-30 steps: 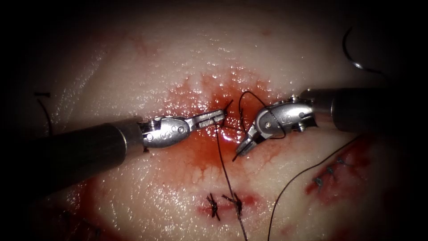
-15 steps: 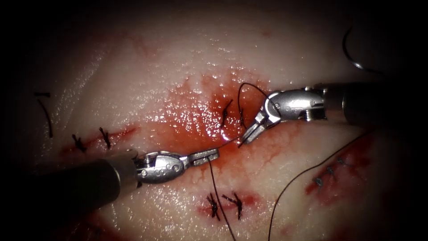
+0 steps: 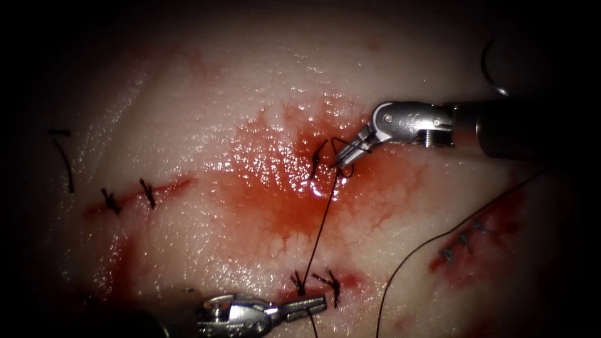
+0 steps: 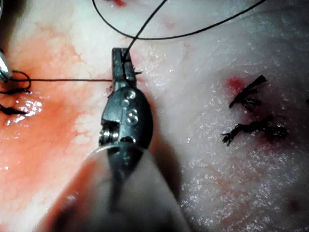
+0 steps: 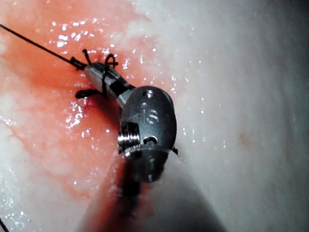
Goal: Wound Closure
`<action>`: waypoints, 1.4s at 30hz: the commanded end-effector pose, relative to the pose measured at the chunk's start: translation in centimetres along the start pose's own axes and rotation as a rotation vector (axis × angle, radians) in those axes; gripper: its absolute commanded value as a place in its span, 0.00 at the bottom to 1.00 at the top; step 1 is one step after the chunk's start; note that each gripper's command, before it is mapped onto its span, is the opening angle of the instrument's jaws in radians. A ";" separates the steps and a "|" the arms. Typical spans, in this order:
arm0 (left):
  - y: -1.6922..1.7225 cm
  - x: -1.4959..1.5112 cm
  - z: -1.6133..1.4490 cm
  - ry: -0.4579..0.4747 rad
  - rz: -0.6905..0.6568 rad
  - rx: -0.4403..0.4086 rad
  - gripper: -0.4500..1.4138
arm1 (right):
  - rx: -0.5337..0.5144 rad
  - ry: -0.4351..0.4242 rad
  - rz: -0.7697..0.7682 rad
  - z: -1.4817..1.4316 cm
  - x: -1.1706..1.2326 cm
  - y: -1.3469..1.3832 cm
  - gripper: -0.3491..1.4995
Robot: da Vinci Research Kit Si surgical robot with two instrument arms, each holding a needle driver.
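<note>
My left tool (image 3: 315,305) is low in the endoscope view, jaws shut on the thread (image 3: 320,228). The thread runs taut from there up to a knot (image 3: 341,168) at the red-stained cut (image 3: 316,164). The left wrist view shows the same tool (image 4: 123,63) clamped on the taut strand (image 4: 67,79). My right tool (image 3: 346,154) comes in from the right with its tip at the knot, jaws shut on the thread. Small loops lie around this tool (image 5: 99,75) in the right wrist view. The curved needle (image 3: 482,66) lies free on the tissue far right of the cut, held by neither tool.
Finished stitches sit below the cut (image 3: 300,289), at the left (image 3: 147,193) and at the right (image 3: 463,241). A slack strand (image 3: 432,239) curves across the lower right. Cut thread ends (image 3: 62,156) lie far left. Red fluid (image 3: 282,206) pools around the cut.
My left tool has drawn down and away from the cut, pulling the thread taut. My right tool rose toward the cut, and the wide loop around it shrank into small loops.
</note>
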 end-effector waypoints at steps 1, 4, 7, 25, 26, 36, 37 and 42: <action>0.09 -0.01 0.04 0.012 -0.007 -0.014 0.00 | -0.007 -0.001 0.000 0.06 -0.05 0.07 0.00; 0.21 0.07 -0.02 0.034 -0.018 -0.043 0.00 | -0.013 -0.003 0.009 0.04 -0.07 0.09 0.00; 0.34 0.15 -0.12 0.064 -0.038 -0.095 0.00 | -0.015 -0.004 0.010 0.03 -0.09 0.11 0.00; 0.40 0.13 -0.26 0.324 -0.222 -0.779 0.00 | -0.093 -0.036 0.044 0.00 -0.24 0.33 0.00; 0.40 0.12 -0.27 0.342 -0.231 -0.835 0.00 | -0.093 -0.036 0.045 0.00 -0.24 0.34 0.00; 0.46 0.01 -0.41 0.304 -0.394 -0.968 0.00 | -0.111 -0.041 0.050 0.01 -0.22 0.34 0.00; 0.47 0.00 -0.41 0.302 -0.386 -0.977 0.00 | -0.120 -0.039 0.053 0.01 -0.21 0.35 0.00; 0.68 -0.15 -0.40 0.239 -0.402 -1.051 0.00 | -0.176 -0.034 0.089 -0.04 -0.18 0.43 0.00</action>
